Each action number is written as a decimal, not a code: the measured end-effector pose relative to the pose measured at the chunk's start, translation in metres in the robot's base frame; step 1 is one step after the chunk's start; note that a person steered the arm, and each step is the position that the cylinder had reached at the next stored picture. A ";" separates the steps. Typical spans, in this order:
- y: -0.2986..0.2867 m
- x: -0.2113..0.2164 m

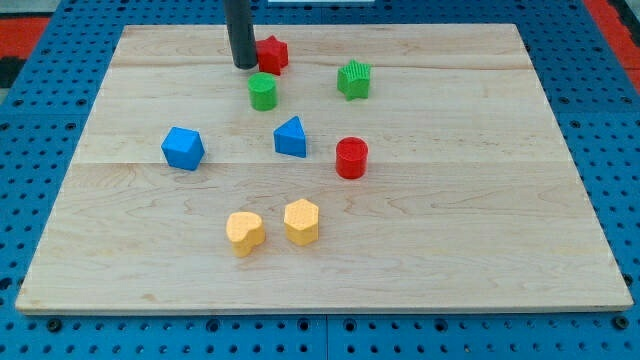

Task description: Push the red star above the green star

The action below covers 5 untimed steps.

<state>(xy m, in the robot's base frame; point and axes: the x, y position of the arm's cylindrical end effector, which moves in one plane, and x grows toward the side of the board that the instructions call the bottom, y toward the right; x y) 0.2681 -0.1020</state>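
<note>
The red star [273, 54] lies near the view's top, a little left of centre. The green star [354, 79] lies to its right and slightly lower. My tip [245, 66] rests on the board right against the red star's left side. The dark rod rises from it out of the view's top.
A green cylinder [263, 92] sits just below the red star. A blue triangle [291, 137], a red cylinder [351, 158] and a blue block [183, 148] lie mid-board. A yellow heart [245, 232] and a yellow hexagon [301, 221] lie lower. The wooden board [500, 250] sits on blue pegboard.
</note>
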 end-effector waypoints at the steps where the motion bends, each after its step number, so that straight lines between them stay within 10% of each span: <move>1: -0.003 -0.002; 5: 0.049 -0.011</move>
<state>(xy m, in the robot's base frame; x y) 0.2573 -0.0531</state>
